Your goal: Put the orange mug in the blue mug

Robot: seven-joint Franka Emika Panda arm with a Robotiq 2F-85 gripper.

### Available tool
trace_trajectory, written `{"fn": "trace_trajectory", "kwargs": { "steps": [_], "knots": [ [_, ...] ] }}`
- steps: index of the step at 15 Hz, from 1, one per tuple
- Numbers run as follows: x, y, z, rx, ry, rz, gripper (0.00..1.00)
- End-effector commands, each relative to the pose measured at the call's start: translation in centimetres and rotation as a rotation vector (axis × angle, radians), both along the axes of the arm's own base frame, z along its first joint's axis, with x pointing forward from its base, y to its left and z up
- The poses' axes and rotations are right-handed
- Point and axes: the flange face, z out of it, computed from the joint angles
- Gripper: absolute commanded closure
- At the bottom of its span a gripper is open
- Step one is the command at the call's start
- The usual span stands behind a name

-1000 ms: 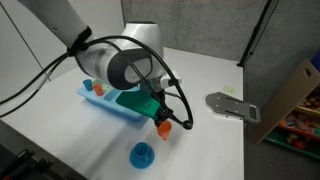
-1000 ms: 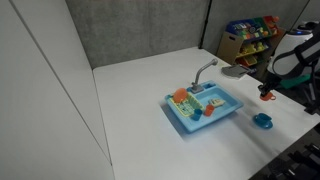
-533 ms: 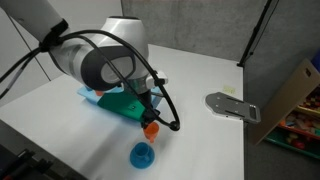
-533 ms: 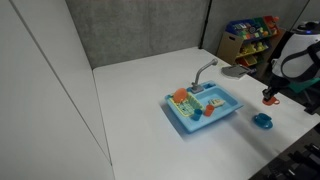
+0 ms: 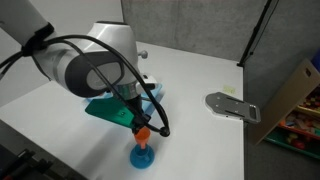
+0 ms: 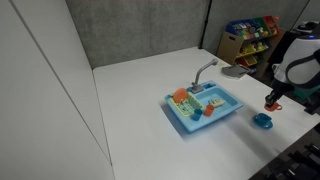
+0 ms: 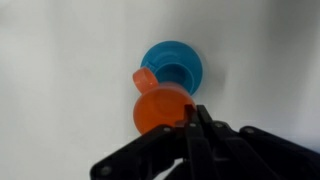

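My gripper (image 7: 192, 118) is shut on the rim of the orange mug (image 7: 160, 106) and holds it in the air just above the blue mug (image 7: 172, 64), which stands on the white table. In an exterior view the orange mug (image 5: 142, 134) hangs right over the blue mug (image 5: 142, 156). In an exterior view the orange mug (image 6: 270, 100) sits above the blue mug (image 6: 263, 121) near the table's edge. The two mugs look apart, not touching.
A blue toy sink (image 6: 203, 108) with a grey tap and small items in it stands mid-table; it is mostly hidden behind my arm in an exterior view (image 5: 105, 110). A grey flat piece (image 5: 232, 105) lies to the right. A shelf with coloured bins (image 5: 292, 95) stands beyond the table.
My gripper has carried the orange mug away from the sink toward the blue mug, and it now hangs directly above it.
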Motion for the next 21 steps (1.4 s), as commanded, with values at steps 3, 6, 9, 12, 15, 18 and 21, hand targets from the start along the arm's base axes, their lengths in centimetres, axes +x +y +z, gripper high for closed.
{"fn": "trace_trajectory", "kwargs": {
  "steps": [3, 6, 9, 12, 15, 18, 21],
  "knots": [
    [-1.5, 0.5, -0.3, -0.012, -0.068, 0.043, 0.97],
    [-1.7, 0.6, -0.2, 0.011, -0.059, 0.047, 0.98],
    [-1.4, 0.9, -0.8, 0.007, -0.050, 0.031, 0.95],
    [-1.4, 0.9, -0.8, 0.011, -0.051, 0.035, 0.98],
    [-1.1, 0.8, -1.3, 0.007, -0.058, 0.027, 0.98],
    [-0.6, 0.8, -1.7, 0.004, -0.062, 0.020, 0.98],
    [-0.3, 0.7, -2.3, -0.002, -0.068, 0.015, 0.97]
  ]
}}
